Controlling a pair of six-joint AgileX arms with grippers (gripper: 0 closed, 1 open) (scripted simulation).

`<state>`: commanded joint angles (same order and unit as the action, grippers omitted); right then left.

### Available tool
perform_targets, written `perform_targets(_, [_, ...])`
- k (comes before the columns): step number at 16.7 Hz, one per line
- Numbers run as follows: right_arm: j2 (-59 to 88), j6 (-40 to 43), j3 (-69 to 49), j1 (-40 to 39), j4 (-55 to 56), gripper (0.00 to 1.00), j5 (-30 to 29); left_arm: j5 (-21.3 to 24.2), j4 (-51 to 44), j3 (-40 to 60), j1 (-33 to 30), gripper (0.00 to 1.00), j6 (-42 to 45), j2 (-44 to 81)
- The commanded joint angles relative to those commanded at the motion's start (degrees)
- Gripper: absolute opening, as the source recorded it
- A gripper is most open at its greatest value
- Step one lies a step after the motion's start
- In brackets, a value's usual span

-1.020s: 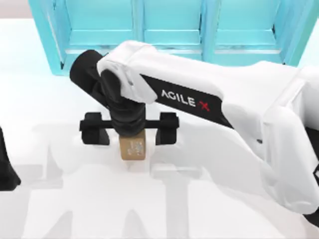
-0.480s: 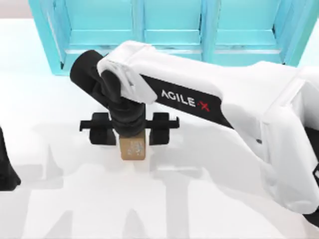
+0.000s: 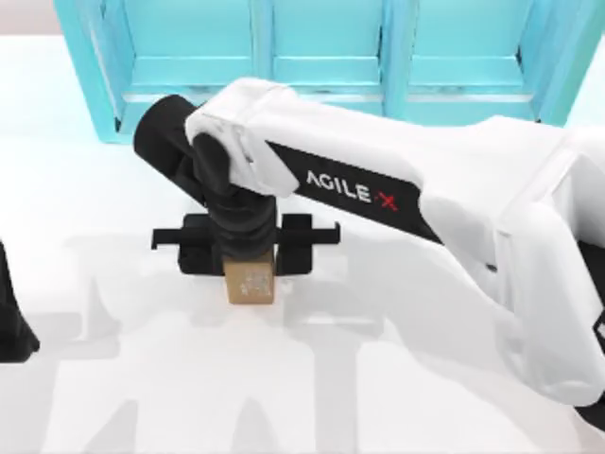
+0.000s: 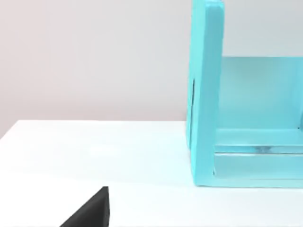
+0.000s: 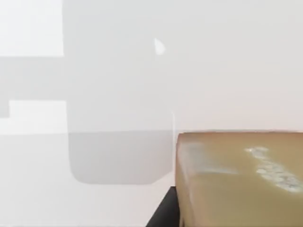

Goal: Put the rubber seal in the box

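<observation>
1. Right gripper (image 3: 246, 248) sits directly over the rubber seal (image 3: 250, 284) – fingers drawn in against its two sides, pinching it, so it looks set for a lift.
2. Seal stands on the white table (image 3: 397, 397), in front of the turquoise shelf (image 3: 321, 57) – printed face up.
3. Left arm (image 3: 11, 317) parked well left of the seal; can't tell its fingers.
</observation>
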<state>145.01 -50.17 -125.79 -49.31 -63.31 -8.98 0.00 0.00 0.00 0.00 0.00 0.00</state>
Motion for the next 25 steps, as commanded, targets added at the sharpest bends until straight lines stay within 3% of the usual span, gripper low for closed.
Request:
perform_targets(11, [0.9, 0.0, -2.0, -0.5, -2.0, 0.00, -0.1, 0.0, 0.0, 0.0, 0.0, 1.00, 0.0, 0.0])
perform_targets(21, [8.0, -0.1, -33.2, -0.4, -25.5, 0.00, -0.2, 0.0, 0.0, 0.0, 0.0, 1.00, 0.0, 0.0])
perform_targets(25, [9.1, 0.0, -40.2, -0.1, -31.1, 0.00, -0.1, 0.0, 0.0, 0.0, 0.0, 1.00, 0.0, 0.0])
